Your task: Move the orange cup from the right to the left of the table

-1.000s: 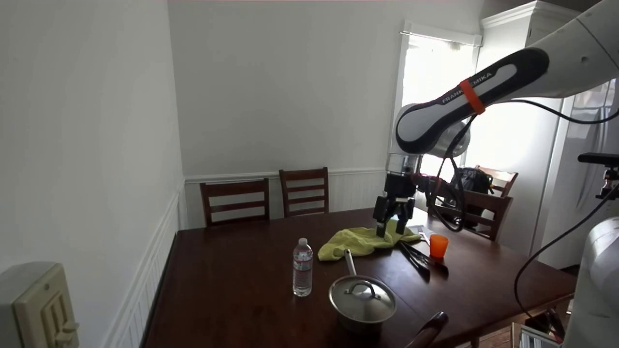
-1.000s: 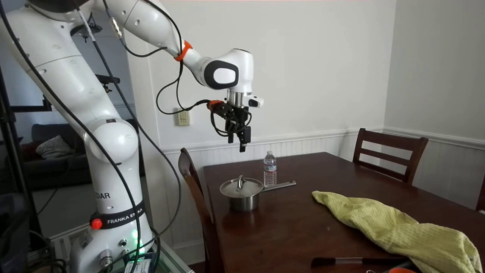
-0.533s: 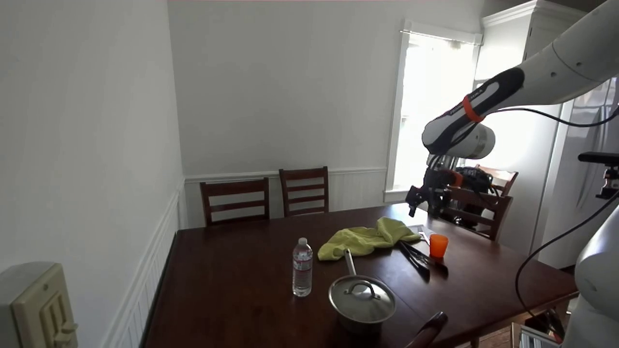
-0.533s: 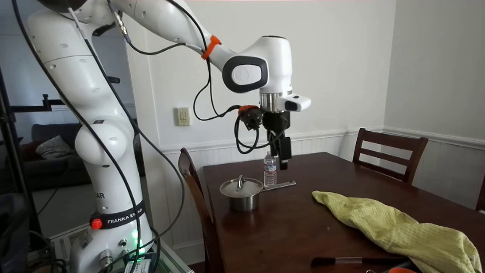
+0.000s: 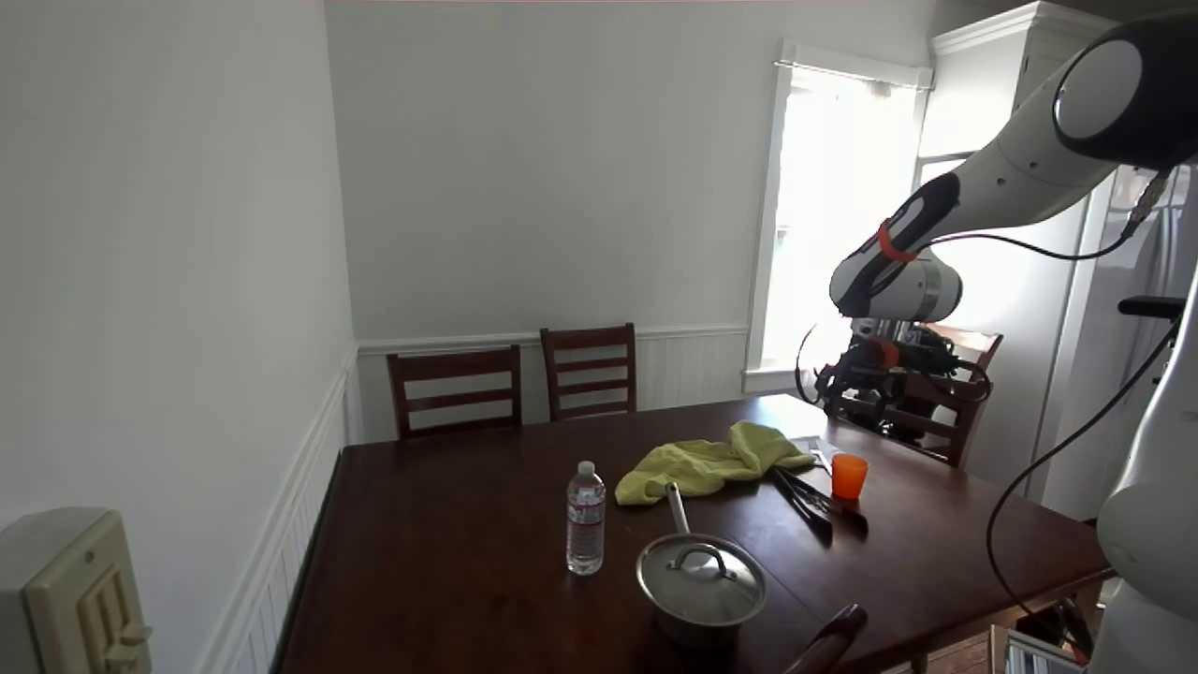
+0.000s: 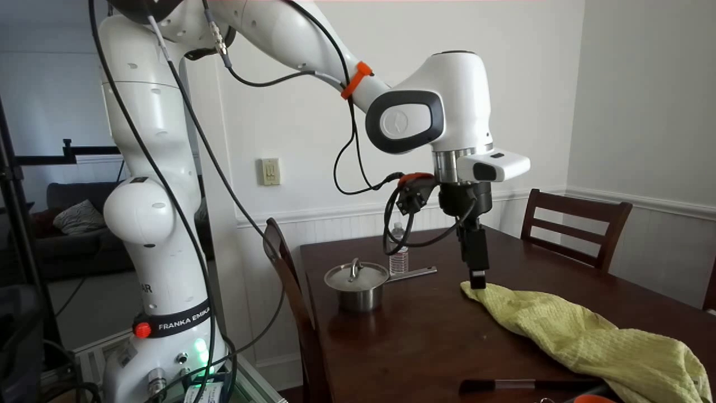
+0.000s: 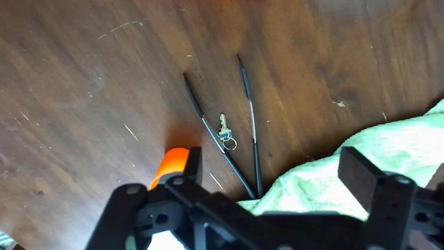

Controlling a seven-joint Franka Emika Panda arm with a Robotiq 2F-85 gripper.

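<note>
Plainly, the black two-fingered tool (image 7: 272, 163) hangs spread wide and unladen over the dark brown wooden table (image 5: 440, 524).
The small bright orange plastic cup (image 5: 849, 477) stands upright on it, partly hidden behind one finger (image 7: 194, 165) in the wrist view. Lowered without re-centring, that finger could topple the cup; a low sideways approach might drag the black-and-silver tongs (image 7: 253, 128) just beside it, the brass-coloured key (image 7: 224, 133) between their arms or the yellow-green cloth (image 5: 711, 465).

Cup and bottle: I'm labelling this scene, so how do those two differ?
The cup is orange and plain; the bottle is clear and labelled. The bottle is taller than the cup. The cup widens toward the top, while the bottle narrows there. Both stand upright on the table.
</note>
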